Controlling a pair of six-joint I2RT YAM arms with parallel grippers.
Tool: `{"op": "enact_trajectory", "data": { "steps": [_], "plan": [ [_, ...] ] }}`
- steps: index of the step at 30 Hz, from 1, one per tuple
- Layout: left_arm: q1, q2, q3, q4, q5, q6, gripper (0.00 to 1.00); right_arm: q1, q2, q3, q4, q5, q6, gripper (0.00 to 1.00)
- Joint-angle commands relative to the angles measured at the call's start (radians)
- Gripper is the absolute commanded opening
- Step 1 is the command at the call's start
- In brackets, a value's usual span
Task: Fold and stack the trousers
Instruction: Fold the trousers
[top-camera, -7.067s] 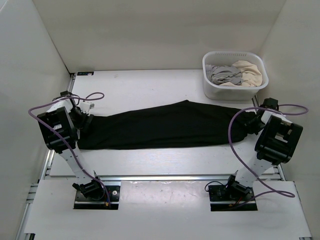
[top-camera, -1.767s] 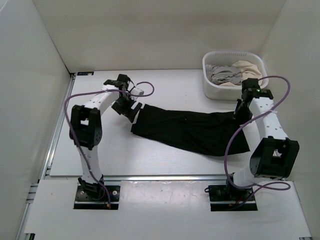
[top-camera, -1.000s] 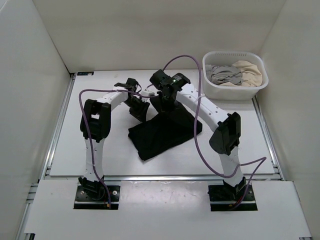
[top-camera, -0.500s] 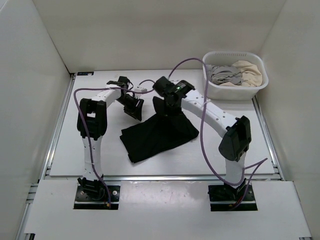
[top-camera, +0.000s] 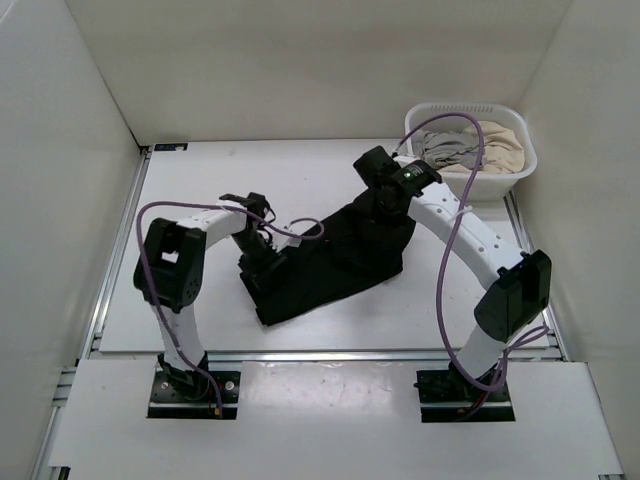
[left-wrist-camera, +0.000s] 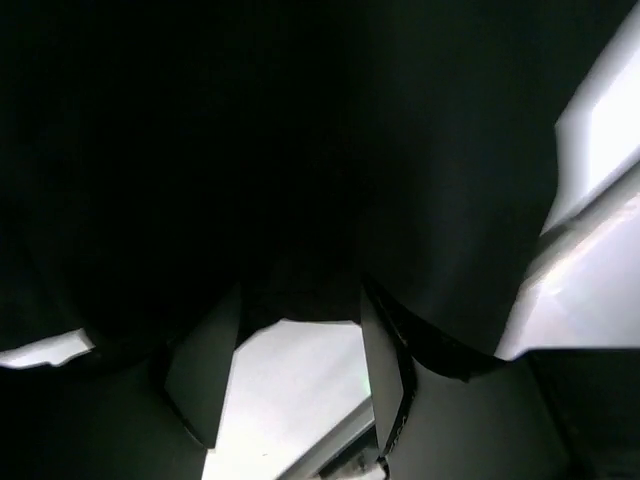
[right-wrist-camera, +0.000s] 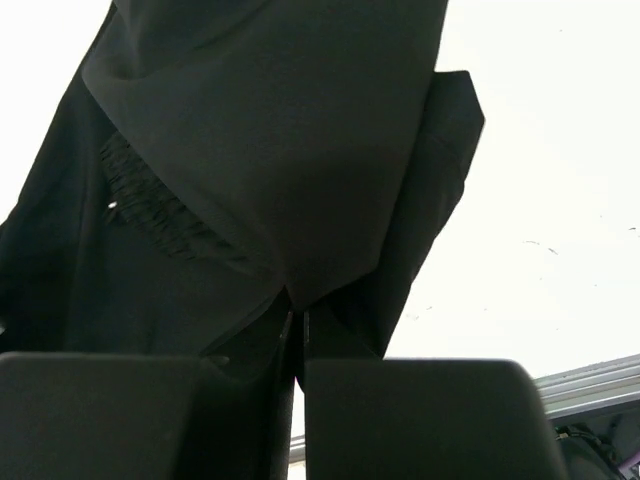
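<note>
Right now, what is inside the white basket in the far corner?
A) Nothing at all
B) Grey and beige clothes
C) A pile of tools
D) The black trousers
B: grey and beige clothes sit in the basket, while the black trousers lie out on the table.

Bright, even overhead; dark wrist views

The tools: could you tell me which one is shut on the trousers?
The right tool, fingers pinched together on the trousers; the left tool has its fingers apart, table showing between them.
</note>
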Motion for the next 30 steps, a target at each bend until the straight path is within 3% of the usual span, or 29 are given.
{"op": "enact_trajectory", "data": {
  "steps": [1,3,10,16,18,24,30],
  "plan": [
    [0.026,0.049,-0.045,0.123,-0.126,-0.001,0.63,-0.026,-0.043,-0.026,0.02,0.031,0.027,0.0],
    [0.026,0.088,-0.013,0.177,-0.191,-0.038,0.63,-0.053,-0.064,-0.043,0.009,0.042,0.027,0.0],
    [-0.006,0.288,0.285,0.205,-0.173,-0.052,0.6,-0.191,-0.182,-0.075,-0.082,0.134,-0.02,0.0],
    [-0.074,0.417,0.537,0.153,-0.122,-0.02,0.6,-0.256,-0.199,0.026,-0.132,0.201,-0.132,0.0],
    [-0.083,0.467,0.616,0.141,-0.122,-0.02,0.6,-0.256,-0.138,0.111,-0.123,0.113,-0.18,0.0],
    [-0.083,0.553,0.727,0.112,-0.124,-0.009,0.6,-0.055,0.106,0.36,-0.101,-0.021,-0.114,0.0],
    [-0.083,0.589,0.759,0.112,-0.114,-0.009,0.58,0.094,0.276,0.42,0.017,-0.101,-0.027,0.0]
  ]
}}
